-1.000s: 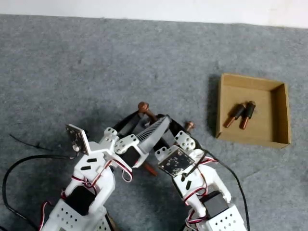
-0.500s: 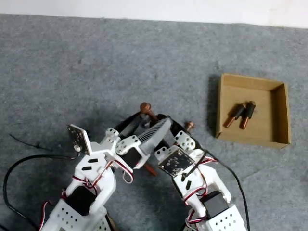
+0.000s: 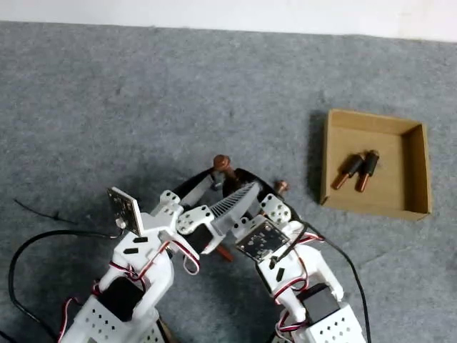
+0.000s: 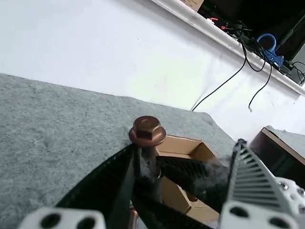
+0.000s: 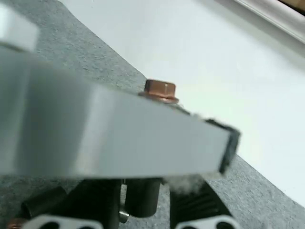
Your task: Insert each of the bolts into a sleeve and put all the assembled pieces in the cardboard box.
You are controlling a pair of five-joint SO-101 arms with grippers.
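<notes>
**Bolt stands in the sleeve; the carry to the box comes next**

The step in hand looks like the insertion itself. The copper-headed bolt [image 3: 222,163] stands upright near the middle of the bench [image 3: 107,93]. Its shank runs down into a dark sleeve [image 5: 142,194] that the right fingers [image 5: 190,202] grip closed from both sides. The left fingers [image 4: 248,171] are spread wide and hold nothing: the black one lies against the bolt's shank and the ridged grey one is well apart from it.

The cardboard box [image 3: 393,186] sits toward the bench's right edge and already holds two assembled pieces [image 3: 350,170].

A second bolt [image 3: 281,187] lies just beside the right arm, between it and the box. A copper piece [image 3: 223,251], probably another bolt, lies between the arms near the front edge.

The next move calls for the left arm to back off without knocking the bolt's head. The right arm then has to clear the loose bolt and the box's near wall.

Open bench lies to the left and toward the far edge
</notes>
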